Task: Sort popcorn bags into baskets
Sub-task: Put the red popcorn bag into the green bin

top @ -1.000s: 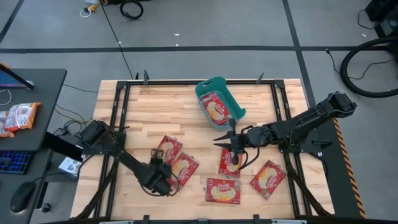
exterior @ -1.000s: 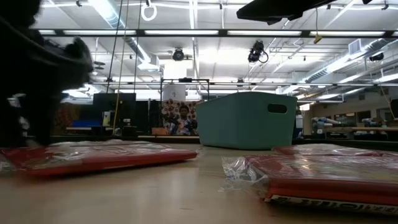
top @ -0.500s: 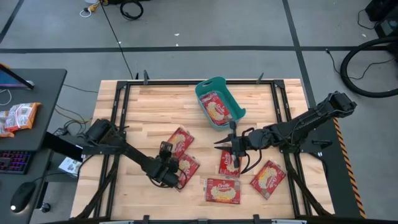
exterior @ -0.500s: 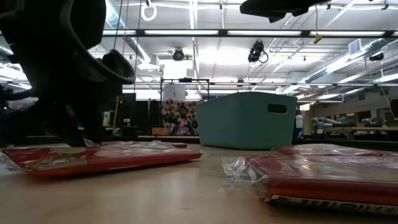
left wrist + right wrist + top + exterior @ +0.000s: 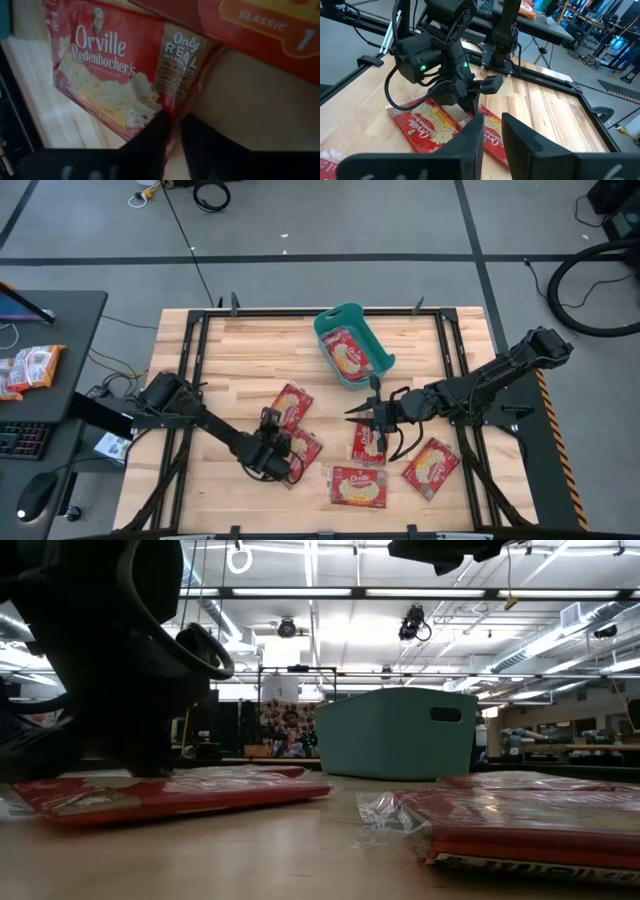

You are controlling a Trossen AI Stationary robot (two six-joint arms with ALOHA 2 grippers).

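Red popcorn bags lie flat on the wooden table: one (image 5: 290,405) left of centre, one (image 5: 303,446) just nearer, and three more (image 5: 368,442) (image 5: 358,486) (image 5: 431,466) toward the right. The teal basket (image 5: 354,355) at the far middle holds more of the bags. My left gripper (image 5: 284,459) is down at the table, shut on the edge of the bag (image 5: 115,80). My right gripper (image 5: 378,420) hangs above the table near the middle bag, fingers (image 5: 472,135) slightly apart with nothing between them. My left gripper pinches the bag's edge (image 5: 173,120), beside its brown printed panel, between its two fingers. The fingers (image 5: 155,137) slant down at it from the table's left side. The bag lies flat on the table.
Black frame rails (image 5: 190,360) run along the table's sides. A side desk at the left carries an orange-and-white snack packet (image 5: 30,367), a keyboard and a mouse. In the low view a bag (image 5: 530,825) lies close at the right, with the basket (image 5: 400,732) behind it.
My left gripper has moved toward the table's right and shut on the bag's edge. The bag left of centre has slid a little toward the far right. My right gripper has kept still.
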